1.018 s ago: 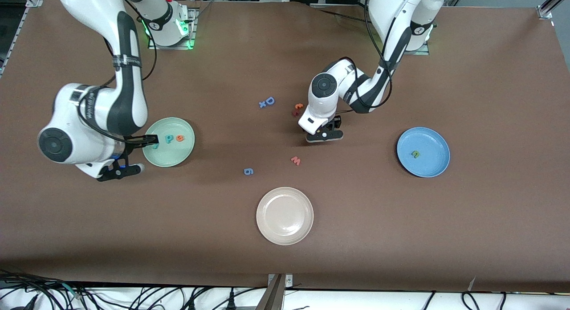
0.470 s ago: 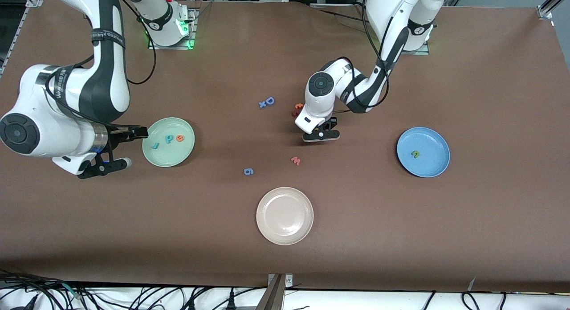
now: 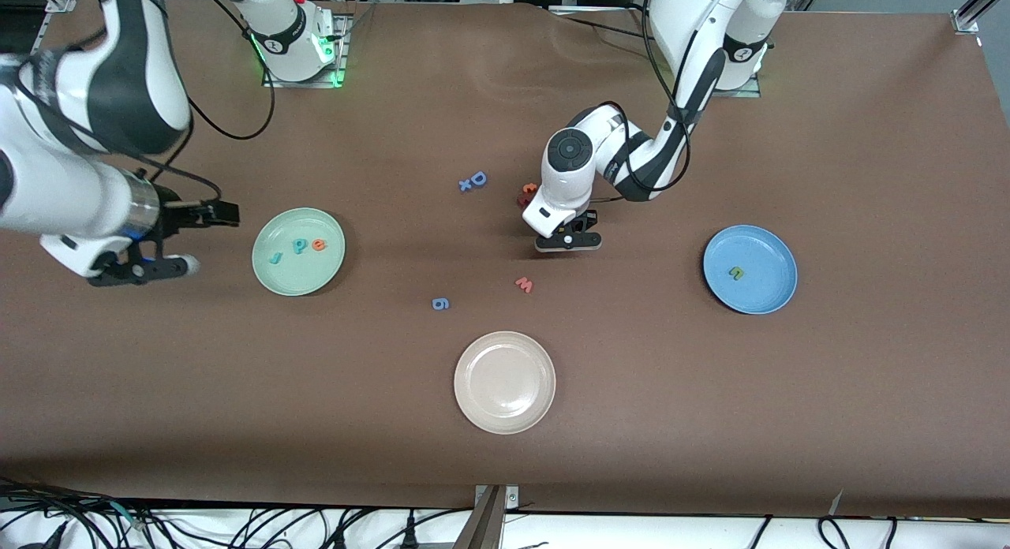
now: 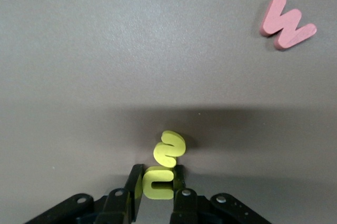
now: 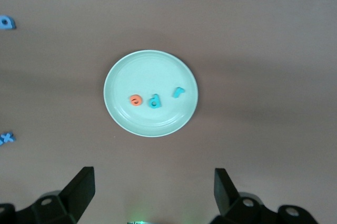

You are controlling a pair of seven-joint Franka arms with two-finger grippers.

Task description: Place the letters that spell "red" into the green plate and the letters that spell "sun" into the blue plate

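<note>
Clock face is read on the front view, with 12 at the robots' bases.

1. Left gripper (image 3: 570, 242): down at table level near mid-table, at 9 o'clock from the blue plate (image 3: 759, 295). In the left wrist view its fingers (image 4: 179, 182) are clamped on the two sides of the yellow "n" (image 4: 158, 183).
2. Yellow "s" (image 4: 169, 148): flat on the table, touching the "n" just ahead of the fingertips, not gripped.
3. Blue plate: toward the left arm's end of the table. One small greenish letter (image 3: 735, 273) lies near its centre; shape not readable.
4. Right gripper (image 3: 207, 237): in the air over bare table at 9 o'clock from the green plate (image 3: 286, 281), fingers wide apart, holding nothing. The right wrist view looks down on the plate from above.
5. Green plate, toward the right arm's end, holds three letters in a row, none touching:
   - teal "r" (image 3: 275, 258) at the 8 o'clock end;
   - teal "d" (image 3: 300, 246) in the middle;
   - orange "e" (image 3: 318, 244) at the 2 o'clock end.
6. Loose on the table:
   - red "w" (image 3: 524, 284) at 7 o'clock from the left gripper;
   - blue "g" (image 3: 440, 303) at 9 o'clock from the "w";
   - blue "D" (image 3: 477, 178) at 10 o'clock from the gripper;
   - orange-and-red pair (image 3: 527, 192), partly hidden by the left arm.
7. Beige plate (image 3: 505, 424): at 6 o'clock from the "w", nearest the front camera.
</note>
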